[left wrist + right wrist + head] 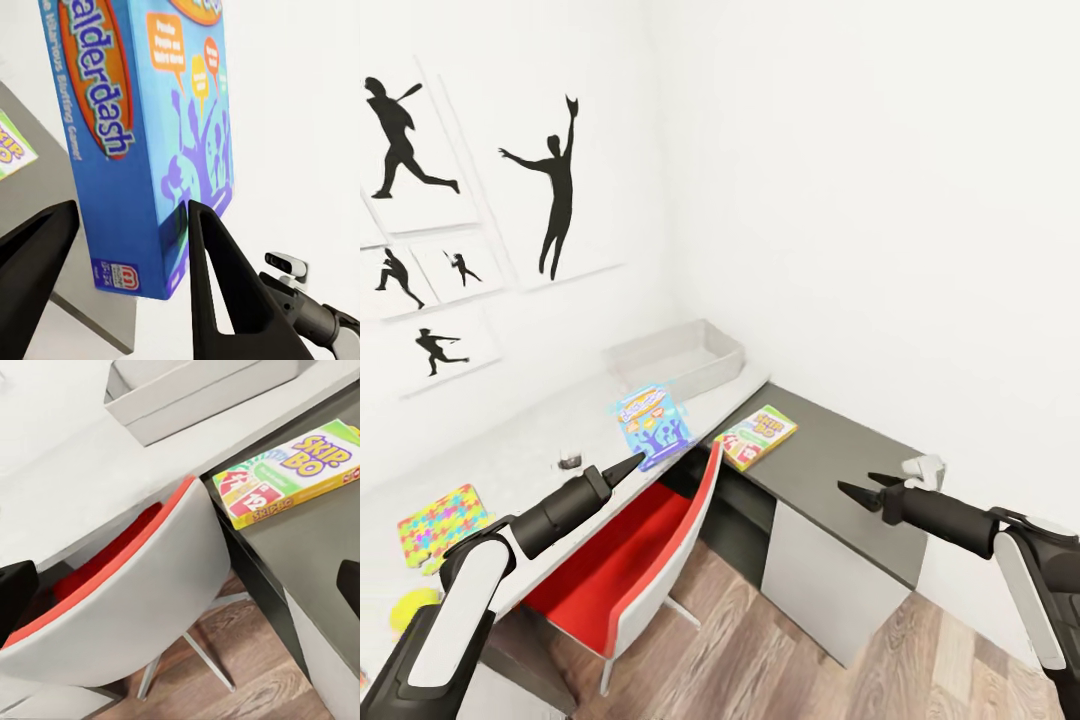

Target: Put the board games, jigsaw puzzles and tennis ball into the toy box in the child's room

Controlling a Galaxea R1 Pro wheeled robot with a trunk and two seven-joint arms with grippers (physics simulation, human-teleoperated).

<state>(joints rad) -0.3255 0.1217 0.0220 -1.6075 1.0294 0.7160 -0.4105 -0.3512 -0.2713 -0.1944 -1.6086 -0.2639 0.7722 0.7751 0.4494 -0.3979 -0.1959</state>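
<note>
Looking down from the head view, the left gripper [628,466] sits right at the near corner of the blue board game [652,424], which is held up above the pale table [540,455]. In the left wrist view the two black fingers [225,300] are spread wide with the box's corner [142,277] sitting between them, and they look pressed against it, so holding the box as far as I can see. The box's long side runs away from the gripper toward the grey toy box [678,357], which sits just beyond it near the back wall, and the toy box looks empty from here. The Skip-Bo box [757,436] lies flat on the lower dark cabinet top [840,450], well apart from the left gripper, its long side angled toward the corner of the room. The right gripper [862,489] hovers over that dark top with its fingers parted and nothing between them. On the near end of the table there's a colourful jigsaw puzzle [442,522], and a yellow-green ball [412,607] partly hidden behind the left arm. A small dark thing [569,460] by the left arm is too tiny to make out. A red and white chair [645,555] is tucked under the table.
</note>
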